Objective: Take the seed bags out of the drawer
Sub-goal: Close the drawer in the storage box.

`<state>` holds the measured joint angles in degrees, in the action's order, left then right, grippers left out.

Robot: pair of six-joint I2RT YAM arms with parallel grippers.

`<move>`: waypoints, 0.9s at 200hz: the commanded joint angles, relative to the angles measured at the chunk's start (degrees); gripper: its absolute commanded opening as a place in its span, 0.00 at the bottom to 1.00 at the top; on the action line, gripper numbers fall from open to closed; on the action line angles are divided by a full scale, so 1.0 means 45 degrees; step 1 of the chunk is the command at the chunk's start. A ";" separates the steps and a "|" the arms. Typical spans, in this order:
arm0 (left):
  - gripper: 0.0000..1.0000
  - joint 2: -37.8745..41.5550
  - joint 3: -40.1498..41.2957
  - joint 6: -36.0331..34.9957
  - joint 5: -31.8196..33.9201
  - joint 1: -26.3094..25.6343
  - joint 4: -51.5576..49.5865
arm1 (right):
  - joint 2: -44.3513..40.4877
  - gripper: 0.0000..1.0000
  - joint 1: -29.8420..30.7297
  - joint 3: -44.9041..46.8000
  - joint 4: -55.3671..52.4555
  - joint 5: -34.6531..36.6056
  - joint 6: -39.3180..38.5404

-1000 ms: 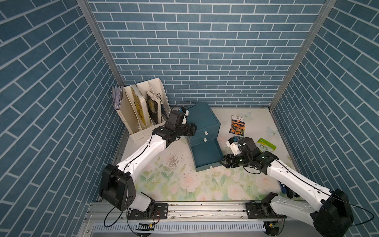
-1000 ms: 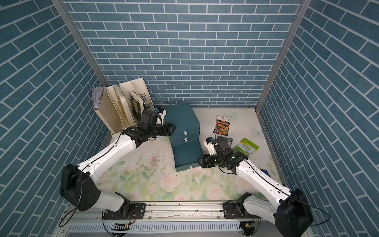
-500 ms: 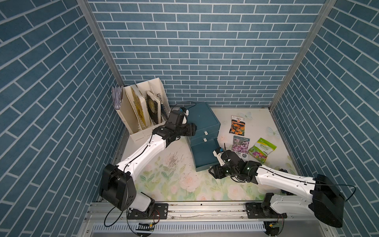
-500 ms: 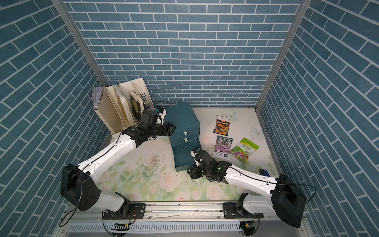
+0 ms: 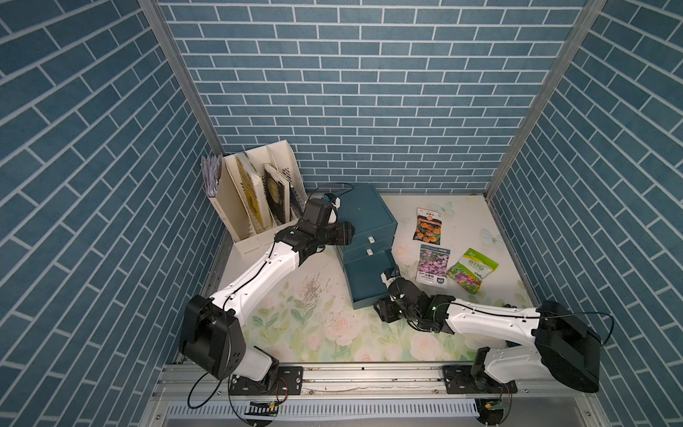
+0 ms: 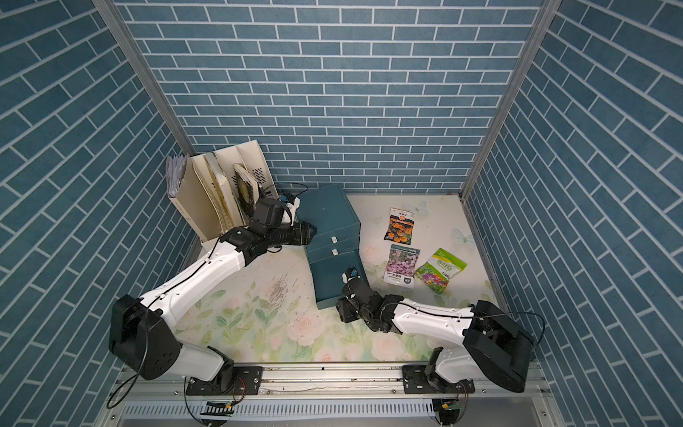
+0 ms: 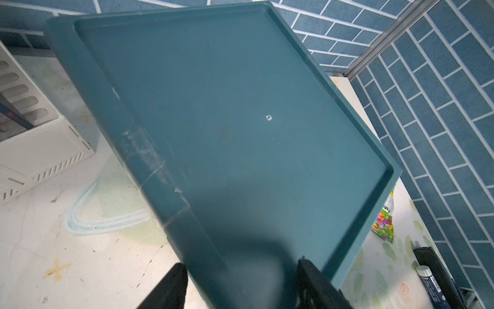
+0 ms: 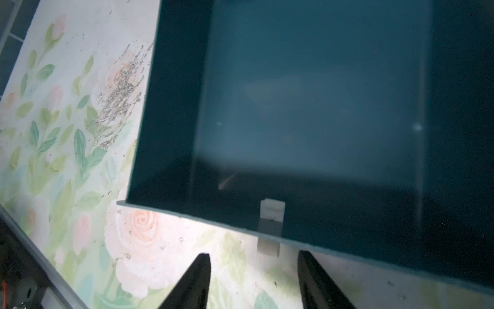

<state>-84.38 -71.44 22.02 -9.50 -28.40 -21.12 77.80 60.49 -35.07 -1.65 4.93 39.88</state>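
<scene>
Three seed bags lie flat on the table to the right of the cabinet in both top views: a dark one with orange blooms (image 5: pixel 428 231) (image 6: pixel 399 231), a white one with purple blooms (image 5: pixel 433 265) (image 6: pixel 401 266) and a green-white one (image 5: pixel 471 271) (image 6: pixel 439 271). The bottom drawer (image 5: pixel 364 283) (image 6: pixel 330 283) is pulled out, and its inside (image 8: pixel 307 107) shows bare. My right gripper (image 5: pixel 382 307) (image 8: pixel 254 256) stands open just in front of the drawer's white handle tab (image 8: pixel 272 211), holding nothing. My left gripper (image 5: pixel 346 233) (image 7: pixel 240 267) straddles the corner of the teal cabinet (image 5: pixel 366 207) (image 7: pixel 227 120), one finger against each side.
A cream file holder (image 5: pixel 255 222) with upright books stands at the back left, close behind my left arm. Brick walls close in three sides. A black object (image 7: pixel 435 275) lies by the right wall. The metal rail (image 5: pixel 369 373) runs along the front edge.
My right gripper has left the purple-bloom bag lying on the table and swung from beside the drawer round to its front, its jaws narrower than before. The left arm has not moved.
</scene>
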 commanded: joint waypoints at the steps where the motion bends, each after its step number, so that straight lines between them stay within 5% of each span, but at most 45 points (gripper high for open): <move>1: 0.68 -0.0644 0.0286 -0.0558 0.0069 -0.0063 -0.1674 | 0.0157 0.55 0.0064 -0.0288 0.0520 0.0825 0.0084; 180: 0.68 -0.0737 0.0192 -0.0772 -0.0048 -0.0056 -0.1838 | 0.1678 0.52 -0.0107 -0.1133 0.2685 0.2146 -0.1242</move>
<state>-84.60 -71.77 21.17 -9.74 -28.40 -21.37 84.16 60.34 -38.83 6.87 12.29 36.97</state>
